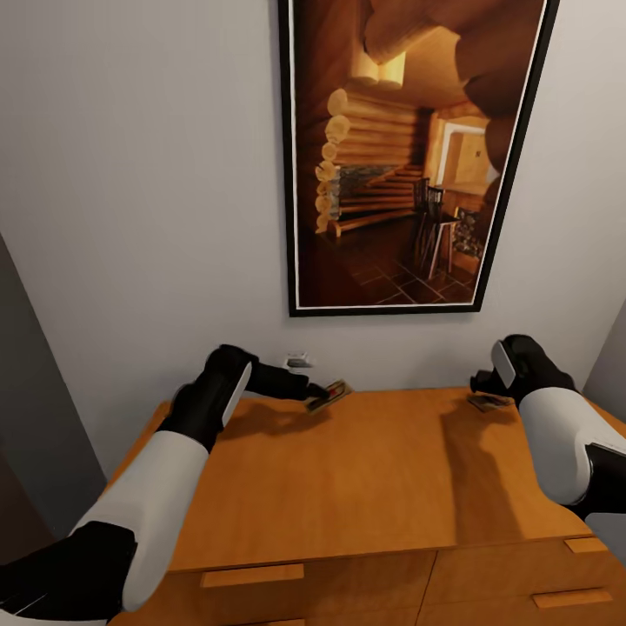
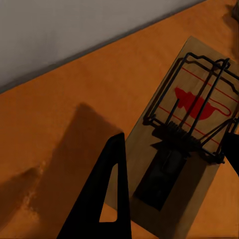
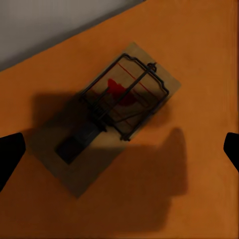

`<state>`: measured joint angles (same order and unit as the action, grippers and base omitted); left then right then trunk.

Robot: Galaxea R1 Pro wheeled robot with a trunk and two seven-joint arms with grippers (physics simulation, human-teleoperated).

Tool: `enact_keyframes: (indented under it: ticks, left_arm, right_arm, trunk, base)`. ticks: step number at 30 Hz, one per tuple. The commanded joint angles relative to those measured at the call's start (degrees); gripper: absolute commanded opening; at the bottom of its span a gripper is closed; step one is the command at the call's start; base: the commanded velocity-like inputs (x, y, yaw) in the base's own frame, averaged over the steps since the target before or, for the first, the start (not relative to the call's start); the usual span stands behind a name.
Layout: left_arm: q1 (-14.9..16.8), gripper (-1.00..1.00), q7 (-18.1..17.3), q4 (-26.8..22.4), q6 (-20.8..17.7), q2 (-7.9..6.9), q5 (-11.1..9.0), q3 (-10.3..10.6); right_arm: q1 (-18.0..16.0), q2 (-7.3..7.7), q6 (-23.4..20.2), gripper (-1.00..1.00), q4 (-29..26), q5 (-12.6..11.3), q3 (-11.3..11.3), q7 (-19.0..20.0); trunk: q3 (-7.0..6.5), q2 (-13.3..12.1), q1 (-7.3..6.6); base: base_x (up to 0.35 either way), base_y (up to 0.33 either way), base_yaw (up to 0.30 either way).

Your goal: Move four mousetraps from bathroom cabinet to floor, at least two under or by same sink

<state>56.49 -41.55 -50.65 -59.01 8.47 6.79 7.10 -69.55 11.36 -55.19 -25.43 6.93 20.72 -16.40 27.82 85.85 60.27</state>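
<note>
Left gripper [image 2: 172, 184] jaws straddle a mousetrap [image 2: 186, 134] at the cabinet [image 1: 365, 469] top's back edge; can't tell if they're clamped on it. Right gripper [image 3: 119, 149] spread wide, hovering over a second trap [image 3: 112, 112] on the top, not touching.

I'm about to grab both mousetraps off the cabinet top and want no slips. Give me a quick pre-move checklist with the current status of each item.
1. Left claw straddles the left mousetrap, a finger on each side: ok.
2. Left claw actually clamped on it: cannot tell; in the head view the trap looks tilted at the claw tip.
3. Right claw open, fingers wide apart: ok.
4. Right mousetrap centred between the right fingers, lying flat on the cabinet: ok.
5. Right claw low enough to close on it: cannot tell.
6. Both mousetraps located: ok.
</note>
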Motion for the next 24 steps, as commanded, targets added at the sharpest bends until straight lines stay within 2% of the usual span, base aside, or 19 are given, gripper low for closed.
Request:
enact_keyframes:
  ticks: [1,15,24]
  left_arm:
    - [0.0,-1.00,-0.5,0.1,-0.1,0.09,0.6,0.5]
    - [0.1,-1.00,-0.5,0.4,-0.1,0.06,0.6,1.5]
    - [0.1,-1.00,-0.3,0.2,-0.1,0.05,0.6,1.5]
  right_arm:
    - [-0.1,-0.01,-0.1,1.00,0.0,0.6,0.6,0.1]
    - [-0.1,-0.58,-0.5,1.00,-0.8,0.5,0.9,0.1]
    - [-0.1,-0.82,-1.1,1.00,-2.1,0.5,0.9,0.2]
  trunk:
    - [0.07,0.0,0.00]
    - [0.07,0.0,0.00]
    - [0.07,0.0,0.00]
  base:
    - [0.000,0.000,0.000]
    - [0.000,0.000,-0.007]
    - [0.000,0.000,-0.158]
